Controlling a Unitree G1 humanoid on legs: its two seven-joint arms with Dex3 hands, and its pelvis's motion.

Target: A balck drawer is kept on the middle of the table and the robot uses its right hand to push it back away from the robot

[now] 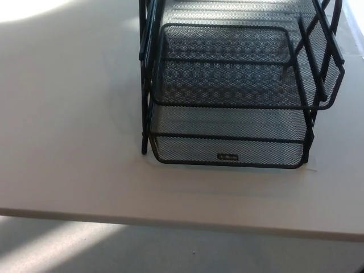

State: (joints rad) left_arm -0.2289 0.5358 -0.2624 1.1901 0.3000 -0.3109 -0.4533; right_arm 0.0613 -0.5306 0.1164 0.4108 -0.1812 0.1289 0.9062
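**A:** Where does the black drawer (227,149) sit?

**B:** It is the lowest mesh tray of a black wire rack (145,74) standing on the white table (68,142). Its front panel, with a small label plate (227,156), faces the table's near edge and stands forward of the tray above (227,65).

**A:** And from the right hand?

**B:** Neither hand shows in the head view, so I cannot give the drawer's bearing from it, nor say whether its fingers are spread, closed or holding anything. The same goes for the left hand.

**A:** Which is nearer, then?

**B:** The rack stands toward the picture's right, the side the right arm would enter from, so I judge the right hand the better placed. The drawer's front runs left to right, and its slide runs straight away from the robot, so a push would meet that front squarely.

**A:** Pushed in or not?

**B:** It fits either: drawer still to be pushed back, or pushed already with the hand withdrawn.
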